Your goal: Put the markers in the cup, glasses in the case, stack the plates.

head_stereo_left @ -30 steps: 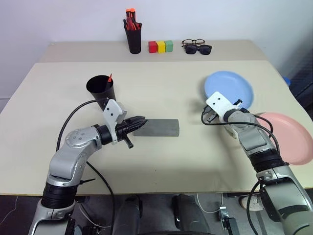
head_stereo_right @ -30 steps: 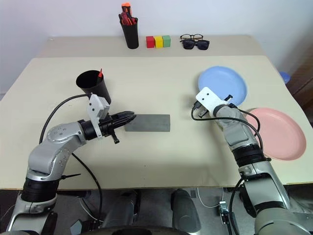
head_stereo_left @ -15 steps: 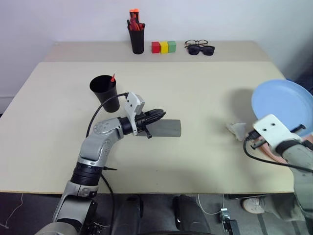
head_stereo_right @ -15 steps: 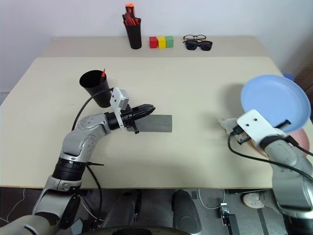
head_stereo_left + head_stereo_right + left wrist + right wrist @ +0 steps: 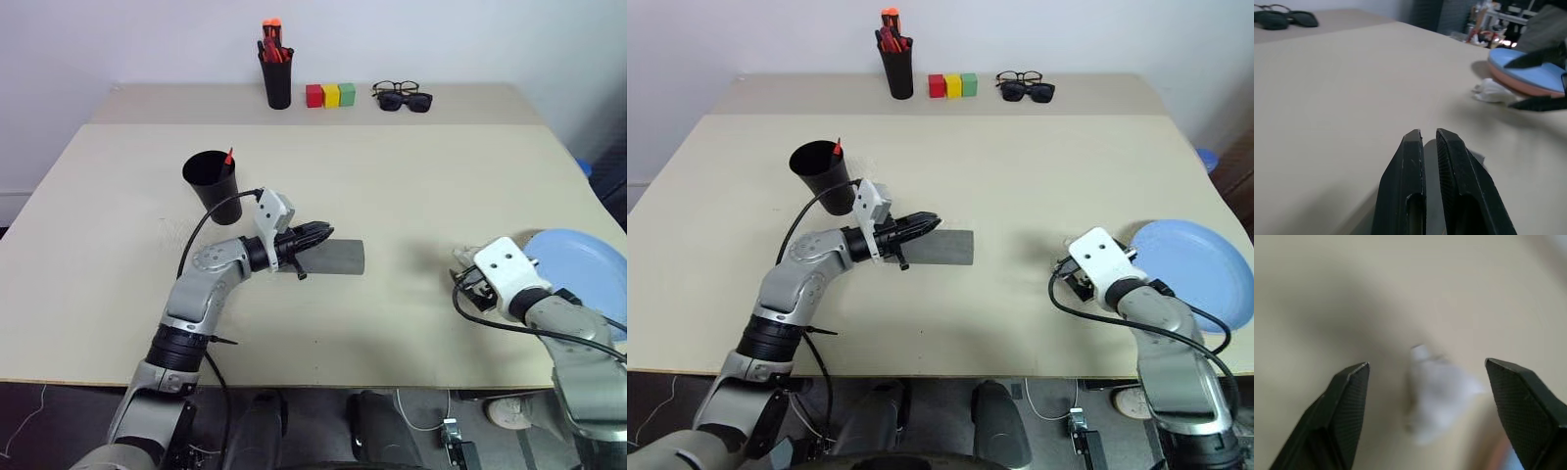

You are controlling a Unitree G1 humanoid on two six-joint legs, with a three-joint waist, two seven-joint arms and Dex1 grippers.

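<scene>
The light blue plate (image 5: 578, 271) lies on top of the pink plate (image 5: 1522, 84) at the table's right edge. Just left of the stack, my right gripper (image 5: 1426, 363) stands open and empty, off the blue rim. The grey case (image 5: 338, 258) lies closed at mid-table. My left gripper (image 5: 321, 233) is shut, its tips level over the case's left end. The black cup (image 5: 211, 182) stands behind it, a red marker (image 5: 227, 157) sticking out of its mouth. The glasses are in plain view.
A crumpled white scrap (image 5: 465, 258) lies on the table in front of my right gripper. On the far table stand a narrow black cup of red-orange markers (image 5: 275, 73), three coloured blocks (image 5: 331, 95), and sunglasses with another dark-framed pair (image 5: 403, 96).
My right gripper carried the blue plate from mid-right onto the pink plate, opened and drew back off it. My left gripper edged right over the case's end.
</scene>
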